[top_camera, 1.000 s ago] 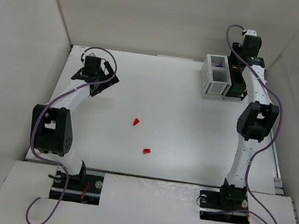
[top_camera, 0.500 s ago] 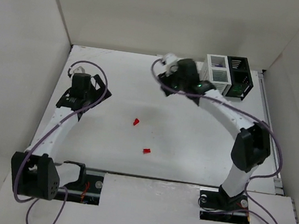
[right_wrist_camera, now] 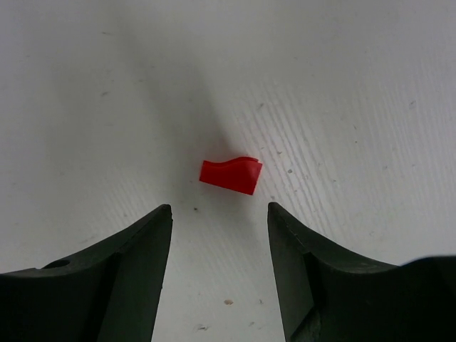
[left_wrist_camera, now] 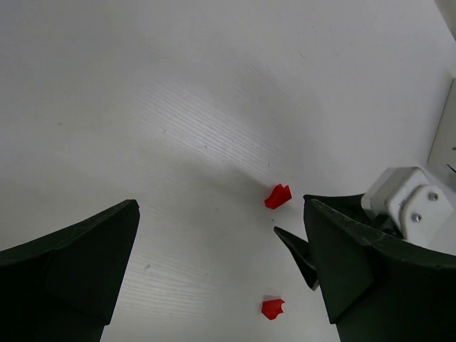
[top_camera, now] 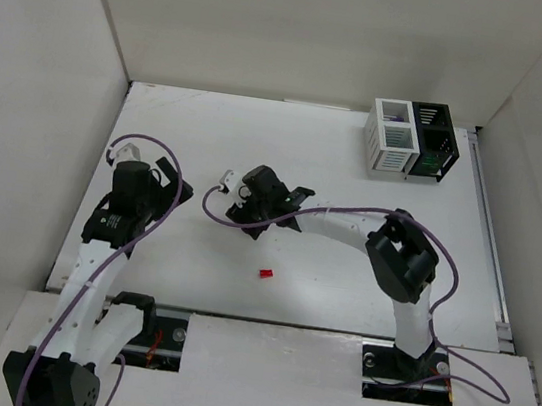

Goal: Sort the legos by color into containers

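Two red legos lie on the white table. One point(right_wrist_camera: 230, 176) sits just ahead of my right gripper point(right_wrist_camera: 219, 208), in line with the gap between its open fingers and untouched. From above, the right gripper point(top_camera: 261, 214) hides that lego. The other red lego point(top_camera: 264, 274) lies nearer the front. My left gripper point(left_wrist_camera: 221, 203) stands wide open and empty to the left of both legos point(left_wrist_camera: 277, 196) point(left_wrist_camera: 272, 308); in the top view the left gripper point(top_camera: 129, 205) is at mid-left. The white container point(top_camera: 389, 139) and the black container point(top_camera: 435, 140) stand joined at the back right.
White walls close the table in on the left, back and right. The right arm's forearm and purple cable point(top_camera: 349, 219) stretch across the middle of the table. A tip of the right gripper point(left_wrist_camera: 303, 256) shows close to the left gripper's right finger.
The right arm swung from the containers at the back right to the table's middle and came down over the farther red lego, its jaws wider. The left arm pulled back toward the front.
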`<state>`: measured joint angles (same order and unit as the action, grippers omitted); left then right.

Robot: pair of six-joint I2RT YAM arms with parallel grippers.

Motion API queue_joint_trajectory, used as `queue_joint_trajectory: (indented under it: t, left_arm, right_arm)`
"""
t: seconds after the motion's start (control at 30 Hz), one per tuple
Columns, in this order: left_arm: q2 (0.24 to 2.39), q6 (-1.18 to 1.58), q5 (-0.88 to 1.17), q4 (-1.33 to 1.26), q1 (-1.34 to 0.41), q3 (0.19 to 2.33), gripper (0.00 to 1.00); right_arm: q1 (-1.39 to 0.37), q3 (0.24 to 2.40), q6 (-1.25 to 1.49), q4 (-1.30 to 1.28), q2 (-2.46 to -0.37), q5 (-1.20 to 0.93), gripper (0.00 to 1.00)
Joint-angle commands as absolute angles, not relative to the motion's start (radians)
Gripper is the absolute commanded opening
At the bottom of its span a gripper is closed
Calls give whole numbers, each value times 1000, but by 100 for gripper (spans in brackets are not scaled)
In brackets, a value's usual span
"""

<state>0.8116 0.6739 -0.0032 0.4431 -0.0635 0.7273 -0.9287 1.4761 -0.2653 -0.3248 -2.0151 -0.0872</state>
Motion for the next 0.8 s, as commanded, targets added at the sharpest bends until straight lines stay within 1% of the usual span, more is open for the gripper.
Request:
queue_joint_trajectory:
  t: [0.0,0.17,0.43,0.57,0.63,0.77]
  left_arm:
    - [792,681,9,451,-60,718,100]
    - [801,672,18,451,-60,718,100]
    - [810,672,18,442,-60,718,100]
    - [810,672,18,442,-60,718,100]
    - [810,672,18,442,-60,718,100]
    - [810,672,18,442,-60,718,100]
  right_arm:
    - [-919,1539,-230,-282,-2043,-6,61]
    - [-919,1549,-202,-272,-2085,17,61]
    - [-928,1549,-193,-252,-2114,5,56]
    - [-928,1549,-202,-242,-2123,5,56]
    - [-928,1549,-202,-242,-2132,5,54]
    - [-928,1549,-202,-242,-2141,5,54]
